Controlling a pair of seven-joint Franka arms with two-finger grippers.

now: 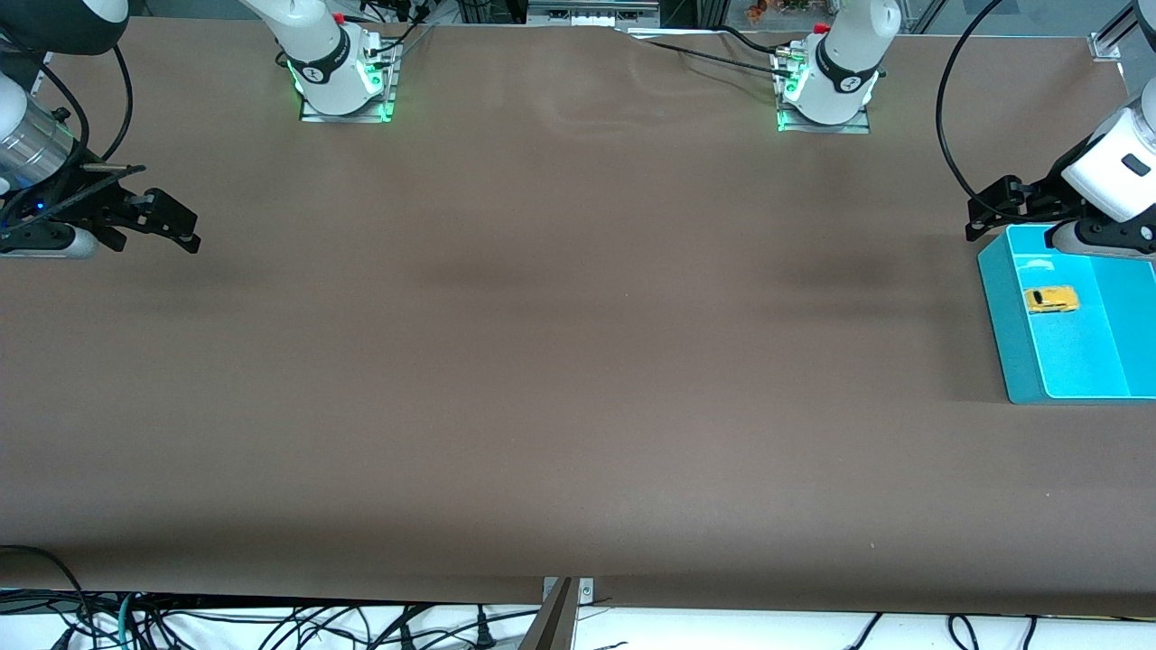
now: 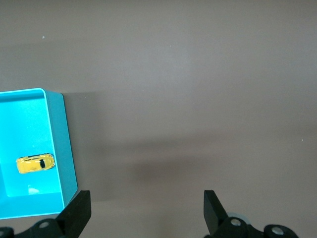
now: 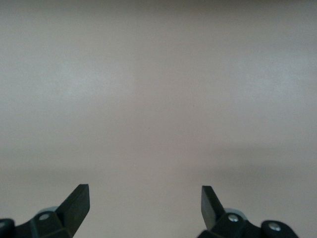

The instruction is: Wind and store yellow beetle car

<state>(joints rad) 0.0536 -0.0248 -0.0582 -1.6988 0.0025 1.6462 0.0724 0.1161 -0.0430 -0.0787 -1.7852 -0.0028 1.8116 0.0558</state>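
Note:
The yellow beetle car (image 1: 1050, 300) lies on its wheels inside a teal bin (image 1: 1004, 325) at the left arm's end of the table. The left wrist view shows the car (image 2: 34, 164) on the bin's floor, close to the bin wall (image 2: 60, 144). My left gripper (image 1: 989, 210) is open and holds nothing. It hangs over bare table just outside the bin's corner, apart from the car; its wrist view shows the gripper (image 2: 147, 208) with only tabletop between its fingers. My right gripper (image 1: 174, 220) waits open and holding nothing over the right arm's end of the table, seen over bare tabletop (image 3: 145, 206).
The brown table (image 1: 560, 361) stretches between the two arms. The arm bases (image 1: 343, 81) (image 1: 826, 86) stand along the edge farthest from the front camera. Cables hang below the near edge (image 1: 271, 623).

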